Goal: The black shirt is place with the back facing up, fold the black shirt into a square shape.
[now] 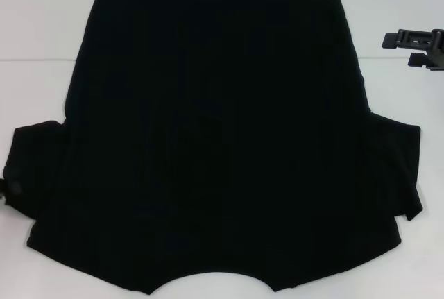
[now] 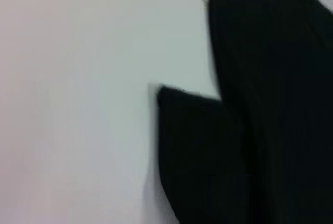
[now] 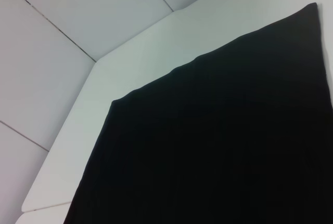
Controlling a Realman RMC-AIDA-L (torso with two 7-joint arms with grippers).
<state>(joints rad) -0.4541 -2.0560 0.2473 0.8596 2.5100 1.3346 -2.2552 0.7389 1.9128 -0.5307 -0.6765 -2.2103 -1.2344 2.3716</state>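
Black shirt (image 1: 215,132) spread flat on the white table (image 1: 35,14), plain side up, ready for folding; right gripper (image 1: 416,48) hovering beside its far hem edge, open and empty; left gripper barely visible at the left sleeve.

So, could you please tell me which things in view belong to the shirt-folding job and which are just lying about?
Part of the job:
- shirt, spread flat, no lettering showing
- right claw, beyond the shirt's right edge, off the cloth
- left claw, barely visible at the left sleeve

Just there:
- table, the white surface under the shirt; nothing else lies on it
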